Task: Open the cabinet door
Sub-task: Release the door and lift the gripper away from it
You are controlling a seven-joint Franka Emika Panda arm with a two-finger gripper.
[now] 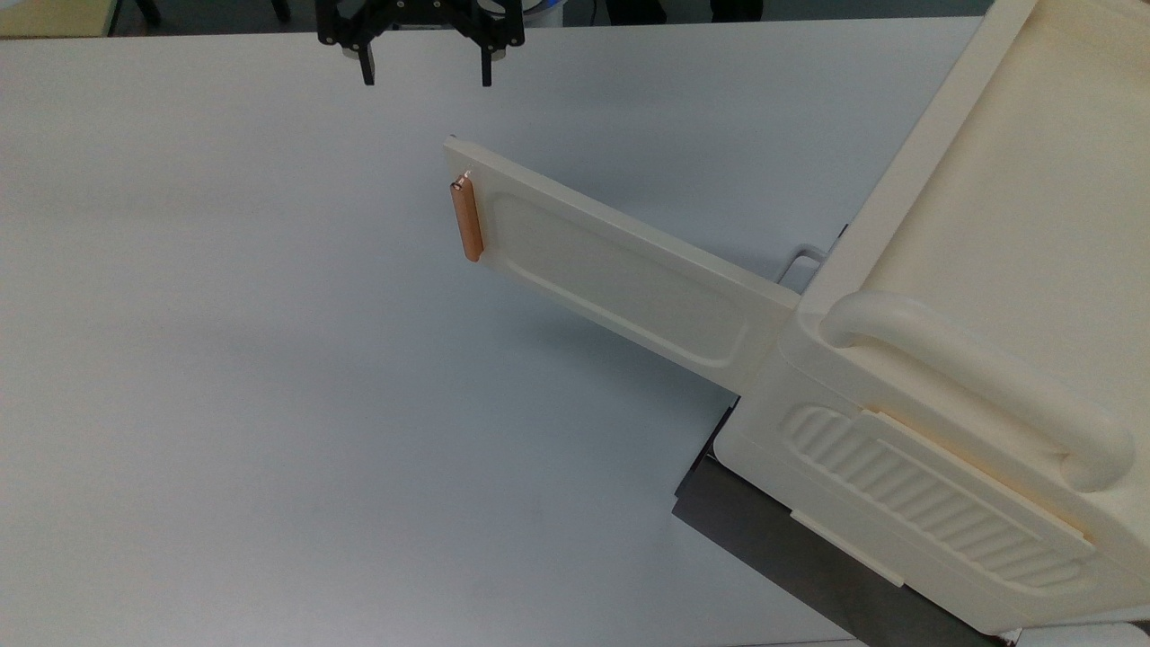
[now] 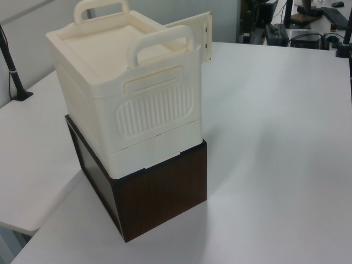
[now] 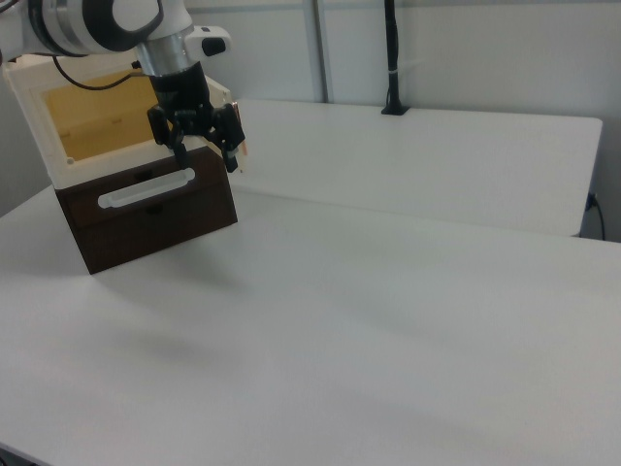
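Door: cabinet door swung wide from the cream cabinet, standing out over the surface | Hand: hand spread wide, empty, well clear of the door's free edge | Handling: likely light, stiff, smooth plastic; best grip the copper handle at that edge | Task: looks complete

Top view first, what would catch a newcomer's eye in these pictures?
The cabinet door stands swung wide open, jutting from the cream cabinet toward the top view's left, its copper-orange handle bright on the free edge. Above it, at the top view's upper edge, the black claw hangs open, apart from the door. In the left view, the cabinet sits on a dark brown box.
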